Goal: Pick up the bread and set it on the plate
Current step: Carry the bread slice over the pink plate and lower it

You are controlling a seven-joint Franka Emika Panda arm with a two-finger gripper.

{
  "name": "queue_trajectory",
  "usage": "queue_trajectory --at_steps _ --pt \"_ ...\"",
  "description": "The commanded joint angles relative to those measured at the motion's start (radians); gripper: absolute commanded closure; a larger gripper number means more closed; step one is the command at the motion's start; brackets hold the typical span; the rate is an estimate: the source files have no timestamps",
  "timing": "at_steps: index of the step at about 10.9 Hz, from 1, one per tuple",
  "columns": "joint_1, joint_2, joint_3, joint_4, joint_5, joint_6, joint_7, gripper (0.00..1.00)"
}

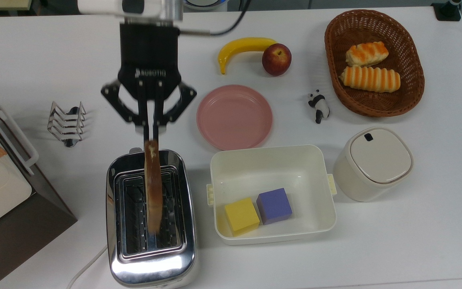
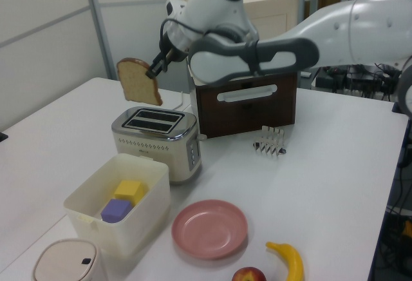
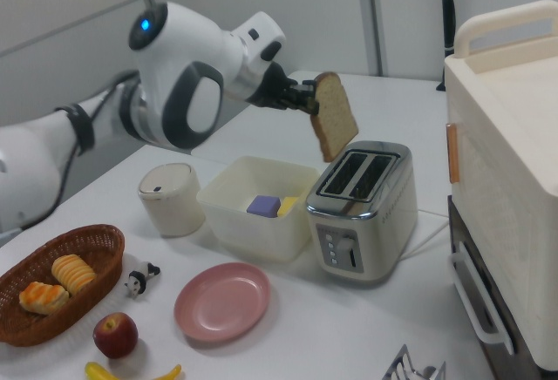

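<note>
We note the end effector (image 1: 150,130) clamped on the bread (image 2: 140,81) at its top crust, above the toaster (image 2: 158,140); the slice looks light, soft, crumbly.

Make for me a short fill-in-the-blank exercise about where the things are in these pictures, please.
1. The gripper holds the bread in the air above the ____.
2. The plate is ____ in colour.
3. The white tub holds a yellow block and a ____ block.

Missing words: toaster; pink; purple

Arm raised, wrist angled down, tool (image 1: 150,134) fingers pinched on bread (image 1: 153,186) edge, held mid-air
</note>
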Motion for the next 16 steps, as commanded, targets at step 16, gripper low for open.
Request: queue_trajectory --at_steps 16 --pt "0.095 0.002 0.008 -0.052 0.242 -1.107 -0.514 1.0"
